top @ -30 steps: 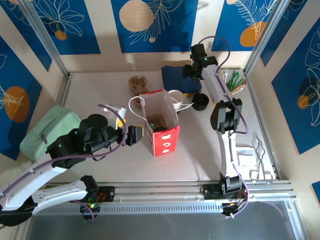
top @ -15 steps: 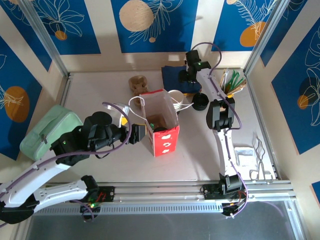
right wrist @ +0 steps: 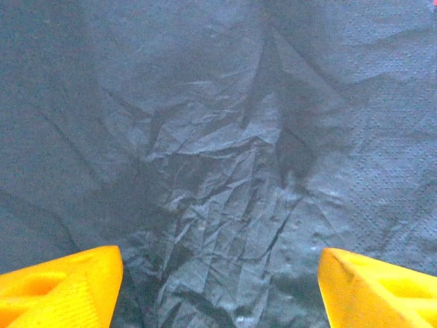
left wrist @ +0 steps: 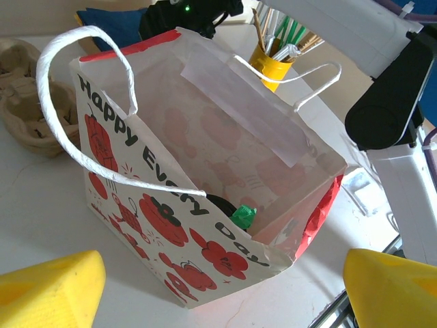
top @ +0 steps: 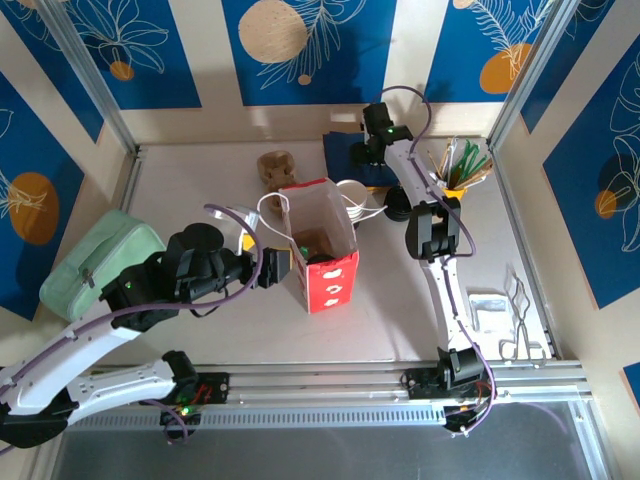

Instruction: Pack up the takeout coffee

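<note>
top external view had the left gripper (top: 272,268) nearest, high beside the near-left wall of the paper bag (top: 322,250). in the left wrist view the left gripper (left wrist: 218,297) had its yellow fingers (left wrist: 48,294) spread wide and held nothing; the paper bag (left wrist: 171,225) stood upright just in front of them with its mouth open. at the bottom of the bag lay a dark round thing and a small green piece, and i could not tell what they were.

behind the bag, just beside its far-right corner, a stack of white paper cups stood on the table with its rim visible, between the bag and the black lids (top: 400,207).

farthest, the right gripper (top: 366,150) hung over the dark blue napkins (top: 345,152). in the right wrist view the right gripper (right wrist: 218,287) was also wide, with nothing between its fingers and wrinkled napkins (right wrist: 218,137) close under it.

i judged that the step in hand was taking a napkin for the bag. the next move would need a short descent and a gentle pinch on the top sheet, so that one napkin comes up and not the pile. i could not tell whether the takeout coffee was already in the bag.

the only readable writing was "happy every day" in dark letters on the bag, among red drawings. no brand was legible.
</note>
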Tool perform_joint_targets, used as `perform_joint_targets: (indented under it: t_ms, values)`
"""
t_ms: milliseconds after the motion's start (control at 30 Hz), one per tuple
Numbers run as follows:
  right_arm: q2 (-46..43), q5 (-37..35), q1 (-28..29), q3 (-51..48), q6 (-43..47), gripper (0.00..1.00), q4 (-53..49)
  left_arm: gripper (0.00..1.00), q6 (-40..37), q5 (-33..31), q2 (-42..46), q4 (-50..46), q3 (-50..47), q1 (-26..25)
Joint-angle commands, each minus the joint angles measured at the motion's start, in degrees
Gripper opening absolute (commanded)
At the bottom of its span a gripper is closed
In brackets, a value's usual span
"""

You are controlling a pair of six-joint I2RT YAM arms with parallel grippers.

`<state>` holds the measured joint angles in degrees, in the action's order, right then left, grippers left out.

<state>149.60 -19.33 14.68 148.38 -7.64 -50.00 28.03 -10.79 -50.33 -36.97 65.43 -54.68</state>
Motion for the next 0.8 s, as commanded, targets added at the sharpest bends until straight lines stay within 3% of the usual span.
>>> perform_joint_targets:
  t_ms: [0, 300, 767]
  values:
    - [2.3, -1.5, 0.36, 2.41, 1.3, 0.77, 0.44, 0.9, -0.61, -0.83, 0.94, 0.14, 0.73, -0.25]
    - [4.21, -2.42, 0.44, 2.67, 1.66, 0.76, -0.23, 0.9, -0.7, -0.97, 0.29, 0.45, 0.66, -0.26]
    - [3.85, 0.34, 0.32, 3.3, -0.97, 0.6, -0.81, 0.9, -0.7, -1.07, 0.74, 0.49, 0.34, -0.26]
